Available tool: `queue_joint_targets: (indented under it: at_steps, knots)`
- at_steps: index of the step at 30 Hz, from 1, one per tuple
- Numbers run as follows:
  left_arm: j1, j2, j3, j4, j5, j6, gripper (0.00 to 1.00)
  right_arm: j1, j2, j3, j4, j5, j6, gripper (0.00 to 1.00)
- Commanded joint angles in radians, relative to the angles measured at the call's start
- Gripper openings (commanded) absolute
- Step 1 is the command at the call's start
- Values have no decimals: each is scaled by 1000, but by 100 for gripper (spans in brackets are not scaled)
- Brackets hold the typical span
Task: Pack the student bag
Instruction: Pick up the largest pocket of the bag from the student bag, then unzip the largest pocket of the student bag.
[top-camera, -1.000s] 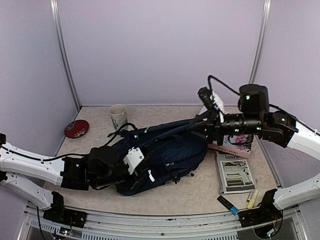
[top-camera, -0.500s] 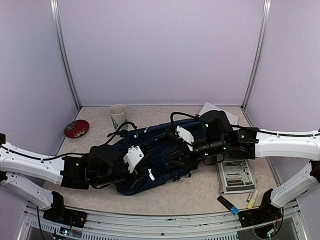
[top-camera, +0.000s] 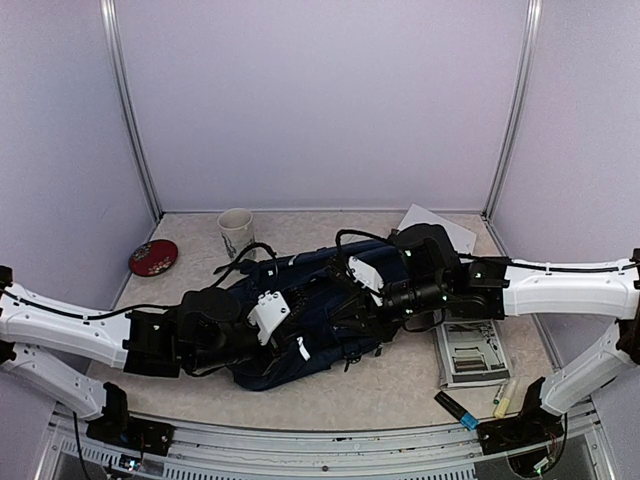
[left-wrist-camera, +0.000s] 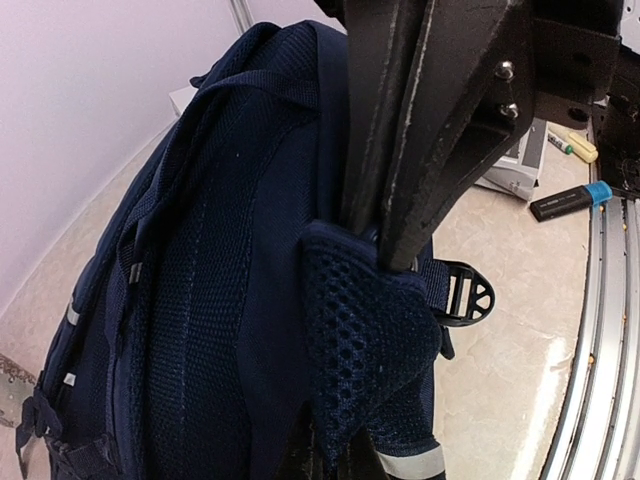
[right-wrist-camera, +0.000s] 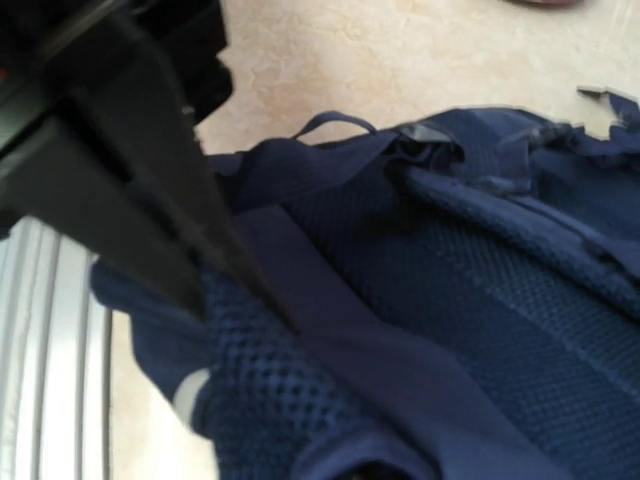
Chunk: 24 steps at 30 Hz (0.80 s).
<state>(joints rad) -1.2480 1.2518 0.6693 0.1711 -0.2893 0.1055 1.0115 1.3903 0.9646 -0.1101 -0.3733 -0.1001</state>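
Holding both pinches matters now: the student bag (top-camera: 328, 342) lies mid-table, your left gripper (left-wrist-camera: 388, 255) clamped on its mesh corner at seven o'clock, right gripper (right-wrist-camera: 235, 285) apparently closed on fabric at three. Pull apart gently, evenly.

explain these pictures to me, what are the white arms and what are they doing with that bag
This is a robot: a left arm and a right arm, bolted at the near edge of a table, each ending in a two-finger gripper. The wide picture comes from a fixed camera above and behind them. The other two come from cameras on the wrists, so they show close-ups. On the table lie a navy bag, a cup, a red dish, a booklet, a marker and a paper sheet. The left gripper is shut on a mesh flap of the bag. The right gripper is shut too and seems to pinch the bag's fabric.
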Motion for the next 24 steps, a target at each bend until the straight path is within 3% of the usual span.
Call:
queue_joint_targets:
  at_steps: [1, 13, 18, 20, 24]
  knots:
    - [20, -54, 36, 145, -7, -12, 0, 7, -62, -41, 20, -2, -11, 0]
    - [74, -144, -8, 104, -18, -21, 0, -71, -188, -94, 0, 4, 5, 0]
    - [104, -241, -38, 71, -34, -25, 0, -194, -318, -143, 15, 8, 30, 0]
    - [128, -316, -62, 58, -25, -30, 0, -306, -429, -171, 52, -20, 46, 0]
    - [133, -373, -77, 58, 43, -27, 0, -380, -484, -116, 83, -40, 52, 0]
